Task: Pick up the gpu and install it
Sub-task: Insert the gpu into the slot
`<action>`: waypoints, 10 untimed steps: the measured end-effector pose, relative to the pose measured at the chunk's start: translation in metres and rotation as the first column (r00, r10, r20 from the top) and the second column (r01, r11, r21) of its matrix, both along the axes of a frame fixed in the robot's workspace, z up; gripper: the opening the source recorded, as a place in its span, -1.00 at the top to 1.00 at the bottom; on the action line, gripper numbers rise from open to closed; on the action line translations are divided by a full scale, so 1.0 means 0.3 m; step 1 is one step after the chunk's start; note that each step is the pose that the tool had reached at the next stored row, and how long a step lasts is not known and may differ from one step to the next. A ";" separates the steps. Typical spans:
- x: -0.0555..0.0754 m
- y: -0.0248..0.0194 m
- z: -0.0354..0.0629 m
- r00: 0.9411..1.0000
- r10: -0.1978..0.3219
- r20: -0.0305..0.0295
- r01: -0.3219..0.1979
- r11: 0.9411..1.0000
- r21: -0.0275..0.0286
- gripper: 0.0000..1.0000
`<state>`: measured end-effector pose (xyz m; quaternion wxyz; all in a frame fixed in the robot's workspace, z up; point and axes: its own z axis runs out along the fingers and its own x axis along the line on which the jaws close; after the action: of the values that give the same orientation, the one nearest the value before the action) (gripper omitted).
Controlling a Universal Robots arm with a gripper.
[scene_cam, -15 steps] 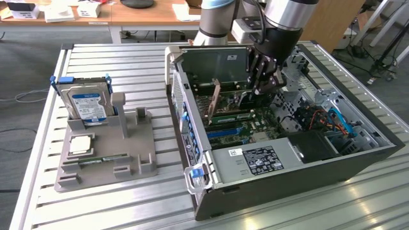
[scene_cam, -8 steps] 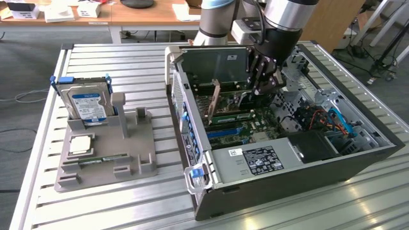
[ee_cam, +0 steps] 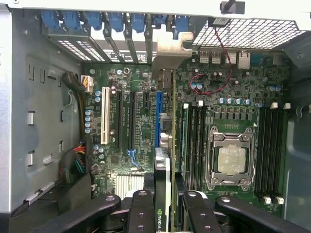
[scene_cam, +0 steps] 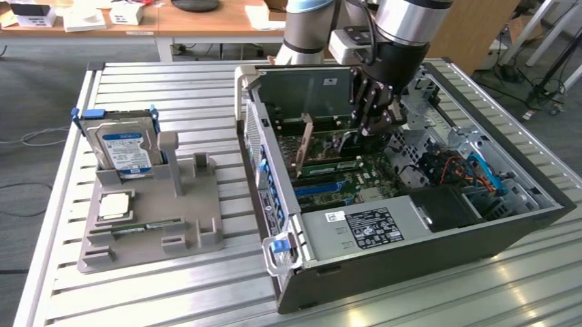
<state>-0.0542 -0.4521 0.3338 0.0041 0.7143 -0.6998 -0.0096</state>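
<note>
A: Gripper [ee_cam: 167, 208] state?
B: Pinching the graphics card [ee_cam: 163, 191]. One finger [ee_cam: 141, 213] on each flat side, with the card edge-on between them.
A: Where's the card?
B: In the gripper, down inside the open computer case [scene_cam: 509, 225]. It runs away from the fingers to its metal bracket [ee_cam: 170, 53], which sits near the case's rear slot openings.
A: Seated?
B: Can't tell. The motherboard [ee_cam: 136, 126] is straight beneath the gripper. A blue slot [ee_cam: 158, 116] lies just beside the card's line, and the memory slots [ee_cam: 194, 141] are on its other side.
A: Anything else?
B: A hard drive [scene_cam: 125, 150] stands in a grey holder [scene_cam: 182, 225] on the table [scene_cam: 163, 88]. That's outside the case, well apart from the gripper.
</note>
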 end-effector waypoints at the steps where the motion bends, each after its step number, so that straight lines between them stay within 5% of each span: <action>1: 0.000 0.000 -0.001 1.000 0.000 0.000 0.000 1.000 0.000 0.46; 10: -0.012 0.000 -0.009 1.000 0.000 0.000 0.000 1.000 -0.001 0.46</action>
<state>-0.0578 -0.4521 0.3312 0.0043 0.7143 -0.6998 -0.0093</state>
